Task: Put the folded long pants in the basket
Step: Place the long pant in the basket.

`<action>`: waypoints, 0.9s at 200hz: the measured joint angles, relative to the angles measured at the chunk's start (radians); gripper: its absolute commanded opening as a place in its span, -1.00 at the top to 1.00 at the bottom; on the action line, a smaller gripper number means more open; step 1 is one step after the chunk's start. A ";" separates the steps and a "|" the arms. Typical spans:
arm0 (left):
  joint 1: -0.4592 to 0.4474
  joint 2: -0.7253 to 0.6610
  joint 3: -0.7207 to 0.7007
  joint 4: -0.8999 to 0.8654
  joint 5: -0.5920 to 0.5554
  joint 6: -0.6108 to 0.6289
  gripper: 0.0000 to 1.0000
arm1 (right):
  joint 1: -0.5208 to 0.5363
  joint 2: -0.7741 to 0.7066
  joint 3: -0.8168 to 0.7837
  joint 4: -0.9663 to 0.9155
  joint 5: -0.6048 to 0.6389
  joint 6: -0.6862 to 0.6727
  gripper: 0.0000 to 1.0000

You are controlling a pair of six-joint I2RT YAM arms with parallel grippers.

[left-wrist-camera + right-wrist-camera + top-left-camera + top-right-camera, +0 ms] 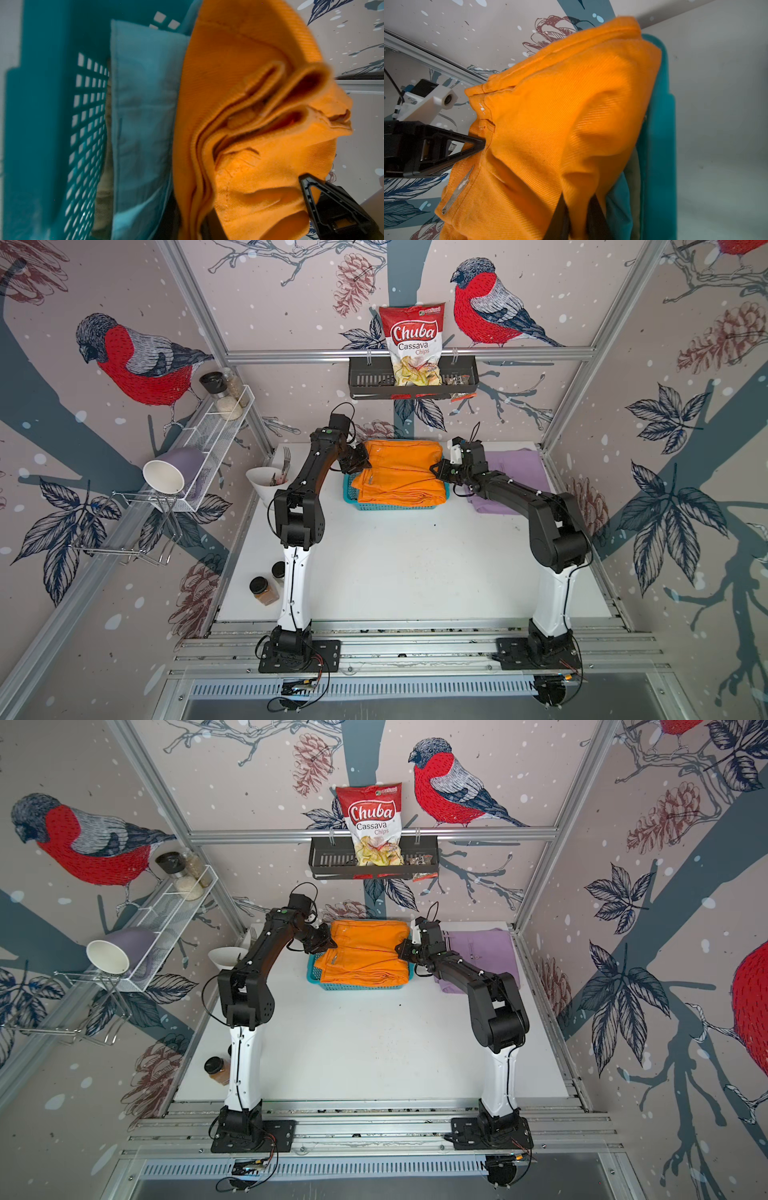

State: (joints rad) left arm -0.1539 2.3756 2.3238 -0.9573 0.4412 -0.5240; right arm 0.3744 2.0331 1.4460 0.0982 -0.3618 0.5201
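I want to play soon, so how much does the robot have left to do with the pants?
Done: the sky blue pants lie in the basket, with what looks like a tan pair beneath them. In hand: the left gripper and the right gripper are both shut on the orange pants, holding them over the basket, not yet let go. Left: the lilac pants lie on the table beside the basket.
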 measured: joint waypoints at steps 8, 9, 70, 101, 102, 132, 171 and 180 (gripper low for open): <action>0.000 0.000 -0.001 0.004 -0.001 0.002 1.00 | 0.000 0.002 0.002 0.000 0.000 0.000 1.00; 0.000 0.000 -0.001 0.005 -0.002 0.003 1.00 | 0.000 0.002 0.003 0.000 0.000 0.000 1.00; 0.002 -0.002 -0.006 0.014 -0.009 0.016 0.95 | 0.002 0.004 0.011 0.005 0.000 -0.002 0.67; 0.008 -0.022 -0.039 0.027 -0.080 0.023 -0.22 | 0.004 0.017 0.035 0.004 0.026 -0.021 0.07; 0.009 -0.025 -0.041 0.028 -0.083 0.022 -0.25 | 0.003 0.016 0.035 0.004 0.029 -0.021 0.04; 0.018 -0.128 -0.113 0.038 -0.156 -0.006 -0.92 | -0.002 -0.063 0.024 -0.014 0.086 -0.023 -0.71; 0.014 -0.408 -0.300 0.122 -0.111 -0.041 -0.92 | -0.007 -0.354 -0.183 0.057 0.164 0.011 -1.00; 0.014 -0.464 -0.371 0.162 -0.087 -0.045 -0.92 | -0.014 -0.426 -0.267 0.077 0.190 0.030 -1.00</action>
State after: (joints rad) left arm -0.1394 1.9118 1.9530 -0.7956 0.3542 -0.5686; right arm 0.3603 1.6066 1.1786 0.1749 -0.1722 0.5503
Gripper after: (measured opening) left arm 0.961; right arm 0.999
